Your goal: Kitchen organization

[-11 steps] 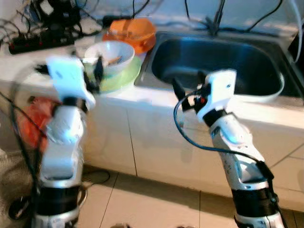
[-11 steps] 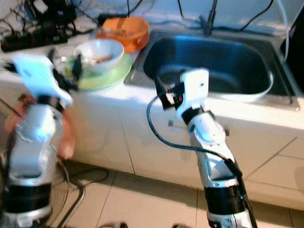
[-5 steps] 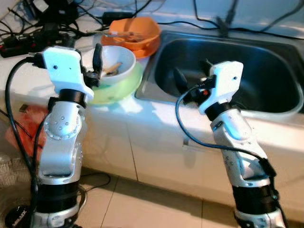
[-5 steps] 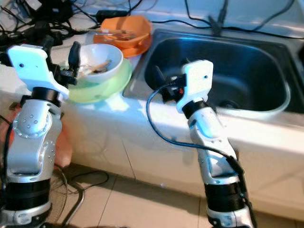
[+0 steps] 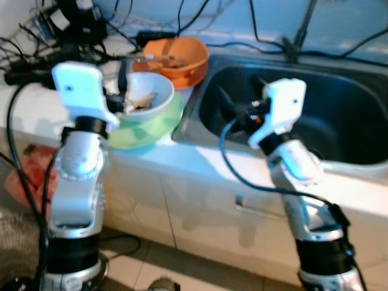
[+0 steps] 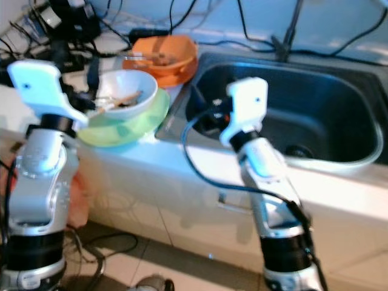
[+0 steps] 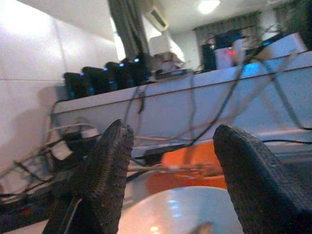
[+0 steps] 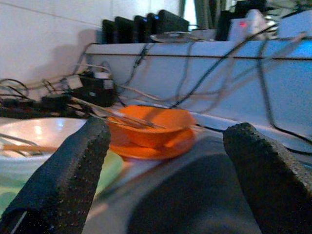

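White bowl [image 5: 145,100]: sits nested in a pale green bowl [image 5: 148,124] on the white tabletop [image 5: 182,151], left of centre in the head views, just left of the sink. Something long and light lies inside the white bowl; too blurred to identify.

Nearest: tiled floor along the bottom edge, then white cabinet fronts [image 5: 200,206] under the tabletop. Something orange-red [image 5: 27,176] sits low at the left edge behind the left arm; blurred.

Left gripper [image 5: 121,85]: raised at the near-left rim of the white bowl, jaws spread. In the left wrist view the two black fingers [image 7: 105,170] stand well apart, the bowl's white rim [image 7: 180,209] low between them. Cannot tell whether a finger touches the rim.

Right gripper [image 5: 233,109]: centre of the frame, held over the near-left part of the steel sink [image 5: 339,103], pointing left towards the bowls. Jaws spread; in the right wrist view the fingers [image 8: 63,170] are wide apart and hold nothing.

Beyond the stacked bowls: an orange bowl [image 5: 179,57] on an orange plate, upper centre-left, at the sink's far-left corner, with thin sticks or utensils inside.

Farthest: black power strips and tangled cables [image 5: 66,30] in the upper left, more cables along the back wall above the sink.
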### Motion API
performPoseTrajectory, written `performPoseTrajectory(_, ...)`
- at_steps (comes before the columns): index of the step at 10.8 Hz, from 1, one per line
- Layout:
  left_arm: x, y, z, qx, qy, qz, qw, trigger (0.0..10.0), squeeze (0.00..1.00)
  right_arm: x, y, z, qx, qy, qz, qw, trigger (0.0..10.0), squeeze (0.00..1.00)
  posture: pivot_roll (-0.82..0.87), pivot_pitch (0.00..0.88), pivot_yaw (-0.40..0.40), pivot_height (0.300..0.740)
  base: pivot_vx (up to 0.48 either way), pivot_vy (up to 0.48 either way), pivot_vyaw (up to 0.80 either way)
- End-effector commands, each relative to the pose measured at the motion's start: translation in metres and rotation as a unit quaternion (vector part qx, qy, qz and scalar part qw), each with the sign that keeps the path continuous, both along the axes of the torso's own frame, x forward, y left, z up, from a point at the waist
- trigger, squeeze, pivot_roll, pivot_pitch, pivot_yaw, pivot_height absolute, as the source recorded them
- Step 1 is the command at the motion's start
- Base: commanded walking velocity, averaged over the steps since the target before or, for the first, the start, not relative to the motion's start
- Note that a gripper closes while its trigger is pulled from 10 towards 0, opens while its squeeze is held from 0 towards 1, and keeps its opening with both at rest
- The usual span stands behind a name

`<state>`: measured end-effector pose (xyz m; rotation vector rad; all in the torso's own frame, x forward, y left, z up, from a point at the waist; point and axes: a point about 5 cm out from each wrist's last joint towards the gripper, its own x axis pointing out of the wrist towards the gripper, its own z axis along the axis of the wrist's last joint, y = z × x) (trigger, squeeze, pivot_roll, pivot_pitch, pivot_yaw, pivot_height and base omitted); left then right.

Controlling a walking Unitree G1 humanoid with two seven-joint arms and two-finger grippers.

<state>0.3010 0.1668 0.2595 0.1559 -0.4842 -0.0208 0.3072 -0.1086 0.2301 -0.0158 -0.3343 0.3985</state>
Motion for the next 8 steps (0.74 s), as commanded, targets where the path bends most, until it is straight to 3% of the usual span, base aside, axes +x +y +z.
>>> performPoseTrajectory(1,-0.002,0.001,0.003,0.004,-0.008,0.005,1.0,10.0,0.0,-0.001,0.0,0.0,0.003,0.0,-0.001,1.0,10.0,0.0,0.02,0.086,0.031,0.74,0.0,0.0,0.0)
performPoseTrajectory(4,-0.02,0.002,-0.012,0.03,0.003,-0.008,1.0,10.0,0.0,-0.001,-0.001,-0.001,0.0,0.002,-0.001,1.0,10.0,0.0,0.03,0.089,0.029,0.74,0.0,0.0,0.0)
performPoseTrajectory(5,-0.028,0.01,-0.025,0.043,0.017,-0.002,0.999,10.0,0.0,-0.001,-0.002,-0.003,0.0,0.005,-0.001,1.0,10.0,0.0,0.03,0.092,0.024,0.74,0.0,0.0,0.0)
performPoseTrajectory(8,-0.028,0.013,-0.033,0.049,0.027,0.018,0.998,10.0,0.0,-0.001,-0.001,-0.006,-0.006,0.011,0.005,1.0,10.0,0.0,0.03,0.092,0.02,0.74,0.0,0.0,0.0)
